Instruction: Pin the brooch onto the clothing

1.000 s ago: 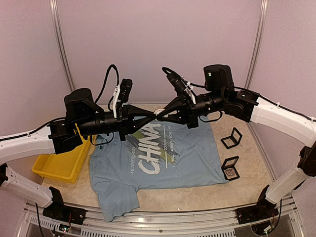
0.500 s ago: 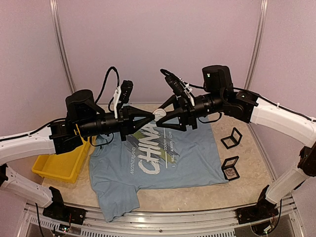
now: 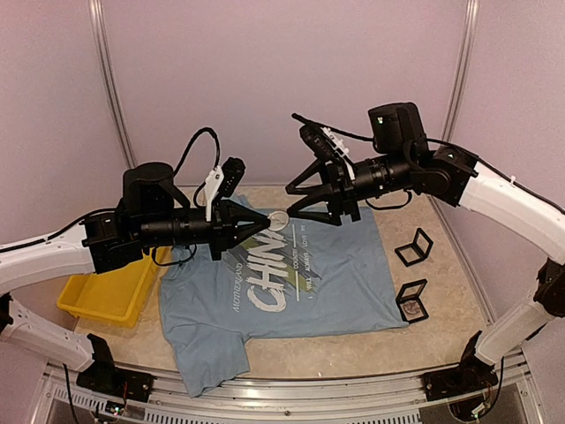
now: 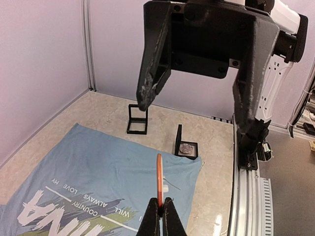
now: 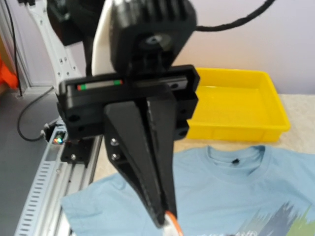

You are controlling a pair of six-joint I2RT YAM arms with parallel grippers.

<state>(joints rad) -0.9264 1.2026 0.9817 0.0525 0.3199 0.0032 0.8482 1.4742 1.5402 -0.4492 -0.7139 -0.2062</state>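
The brooch (image 3: pixel 277 220) is a small round disc with an orange rim, held in the air over the clothing (image 3: pixel 344 283), a light blue T-shirt lying flat. My left gripper (image 3: pixel 265 223) is shut on it. In the left wrist view the brooch (image 4: pixel 159 179) stands edge-on above the shut fingertips (image 4: pixel 161 205), a thin pin sticking out of its right side. My right gripper (image 3: pixel 290 200) hangs open just beyond it, its two fingers (image 4: pixel 146 93) wide apart and touching nothing. The right wrist view shows the left gripper (image 5: pixel 165 216) head-on with the brooch (image 5: pixel 173 227) at its tip.
A yellow bin (image 3: pixel 106 296) sits at the table's left, next to the shirt's sleeve. Two black display boxes stand right of the shirt, one further back (image 3: pixel 413 247) and one nearer (image 3: pixel 412 300) with a small round item inside. Pale walls close in the table.
My right gripper has opened, let go of the brooch and drawn back up and to the right. The left gripper keeps the brooch and has dropped slightly.
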